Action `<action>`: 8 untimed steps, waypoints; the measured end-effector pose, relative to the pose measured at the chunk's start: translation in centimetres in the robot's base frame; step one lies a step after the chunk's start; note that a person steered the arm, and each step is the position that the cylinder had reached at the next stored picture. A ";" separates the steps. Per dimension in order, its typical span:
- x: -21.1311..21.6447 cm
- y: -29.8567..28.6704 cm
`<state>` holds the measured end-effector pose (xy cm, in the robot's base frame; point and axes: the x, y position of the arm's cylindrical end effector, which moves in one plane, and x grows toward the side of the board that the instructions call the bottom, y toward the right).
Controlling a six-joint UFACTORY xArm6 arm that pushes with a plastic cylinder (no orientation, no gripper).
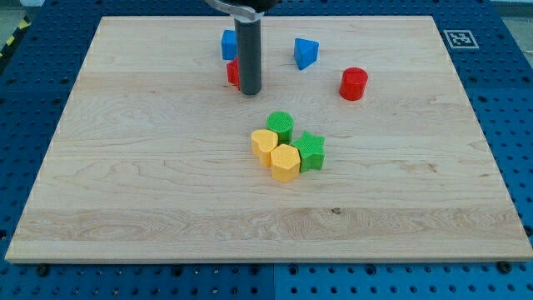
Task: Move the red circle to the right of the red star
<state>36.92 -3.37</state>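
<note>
The red circle (353, 83) stands alone at the view's upper right of centre. The red star (233, 72) is mostly hidden behind my rod; only its left edge shows. My tip (250, 92) rests on the board just in front and right of the red star, touching or nearly touching it. The red circle lies well to the right of my tip, about 120 pixels away.
A blue block (227, 44) sits behind the rod at the top. A blue triangular block (306, 52) lies to its right. A cluster at centre holds a green circle (281, 126), green star (310, 151), yellow heart (264, 145) and yellow hexagon (285, 162). The wooden board (125, 183) has blue pegboard around it.
</note>
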 end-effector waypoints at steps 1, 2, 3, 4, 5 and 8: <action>-0.6 -0.4; -1.6 -0.4; -2.3 -0.4; -0.6 0.9; 2.0 5.9; 5.4 24.3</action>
<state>42.33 20.92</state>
